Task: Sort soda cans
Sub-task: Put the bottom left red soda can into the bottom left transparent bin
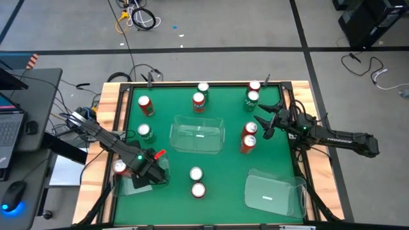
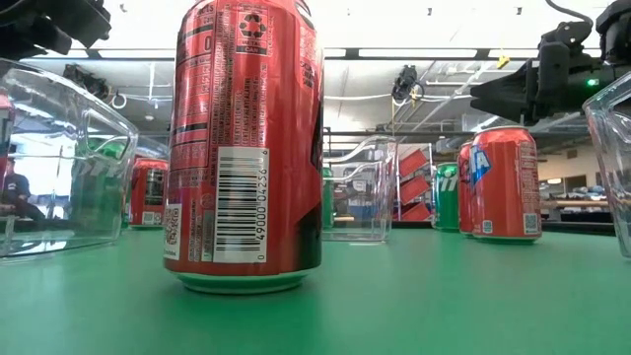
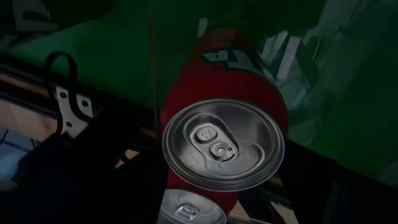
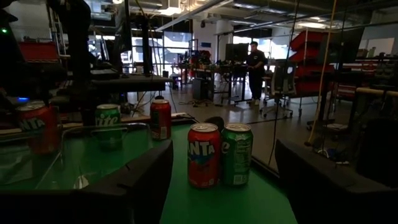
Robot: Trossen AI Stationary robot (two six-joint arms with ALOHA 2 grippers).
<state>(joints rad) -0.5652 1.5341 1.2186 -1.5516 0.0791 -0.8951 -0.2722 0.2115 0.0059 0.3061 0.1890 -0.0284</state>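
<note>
While the left gripper (image 1: 155,167) hangs over the clear plastic bin (image 1: 119,188) at the table's near-left corner, jaws spread, a red silver-topped soda can (image 3: 224,140) stands below it, seemingly just released; the right gripper (image 1: 267,121), jaws wide, faces a red and green can pair (image 4: 219,154), probably its next grasp.

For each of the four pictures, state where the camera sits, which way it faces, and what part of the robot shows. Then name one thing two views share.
High: above, looking down at the green table; both arms show.
Low: at tabletop height, facing a red can; arms overhead.
Left wrist: over the left bin, facing a red can top.
Right wrist: looks between the open right gripper fingers at the Fanta can.
Shared: the Fanta can's green neighbour also shows from above.
</note>
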